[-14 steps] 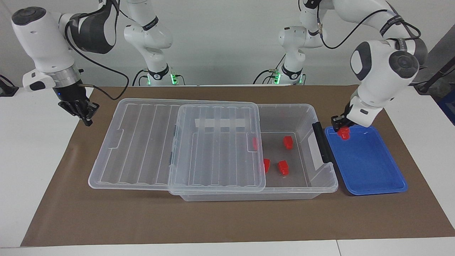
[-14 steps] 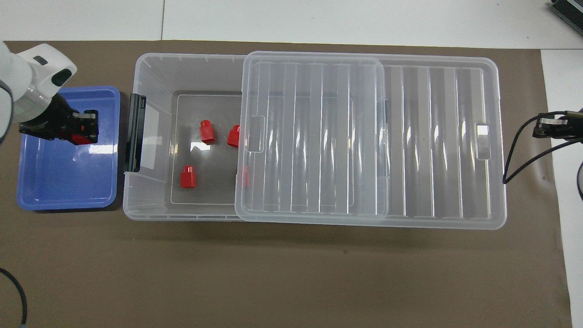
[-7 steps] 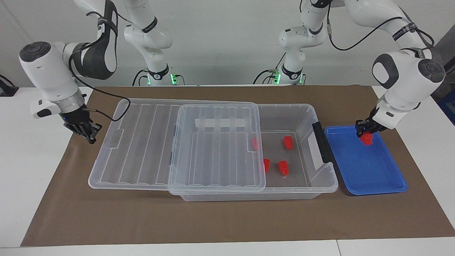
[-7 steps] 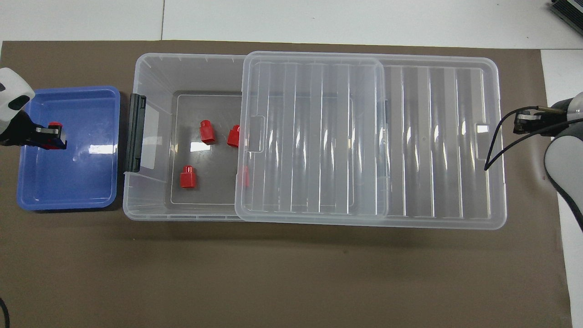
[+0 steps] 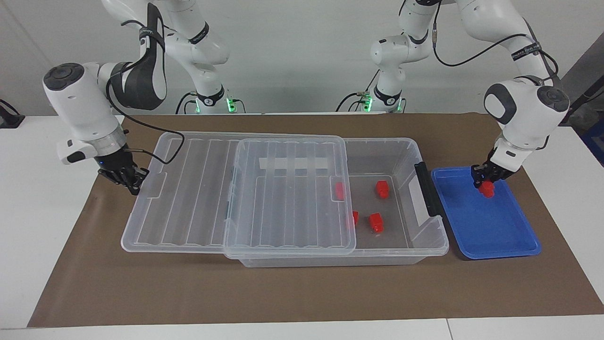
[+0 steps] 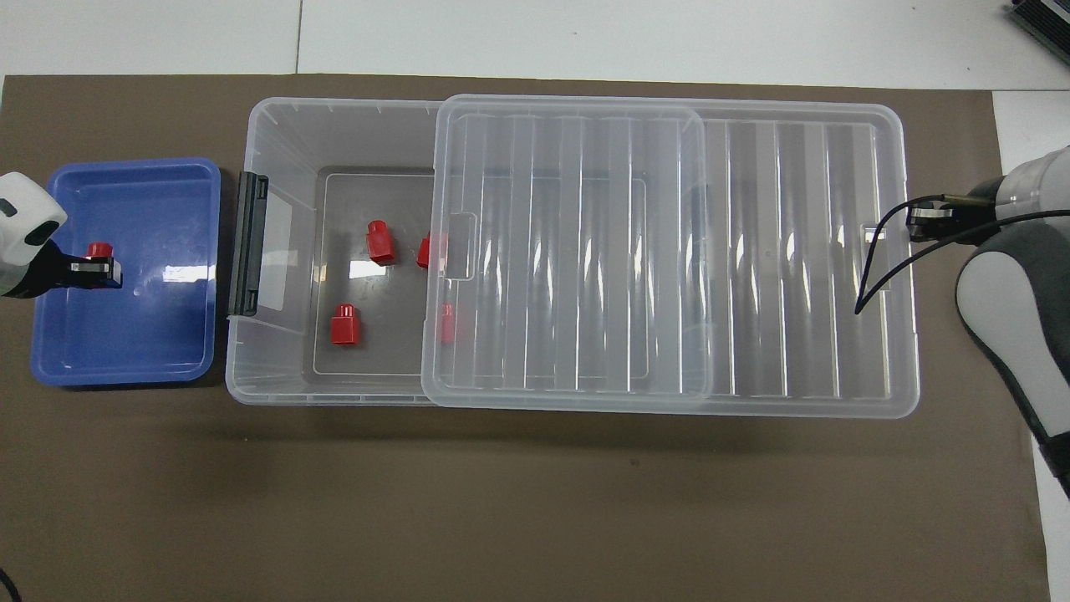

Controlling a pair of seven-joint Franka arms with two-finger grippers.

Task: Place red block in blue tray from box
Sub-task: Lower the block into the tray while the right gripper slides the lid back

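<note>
My left gripper (image 5: 486, 179) is shut on a red block (image 5: 486, 189) and holds it low over the blue tray (image 5: 495, 226), near the tray's robot-side end; the block also shows in the overhead view (image 6: 99, 250). The clear box (image 5: 401, 151) lies mid-table with its black handle bar (image 5: 427, 189) beside the tray. Its ribbed lid (image 5: 283, 198) is slid toward the right arm's end and overhangs the box. Two red blocks (image 5: 382, 188) (image 5: 376, 222) lie in the open part, and one more (image 5: 339, 190) (image 5: 353, 218) lies partly and one fully under the lid. My right gripper (image 5: 130, 182) is shut and touches the lid's end edge.
A brown mat (image 5: 283, 293) covers the table under everything. The right arm's black cable (image 6: 878, 276) hangs over the lid's end. The white tape strip (image 5: 292, 163) shows through the lid.
My left gripper carried the red block from the tray's box-side rim farther over the tray and lowered it. My right gripper came down to the lid's end, and the lid slid slightly toward the tray.
</note>
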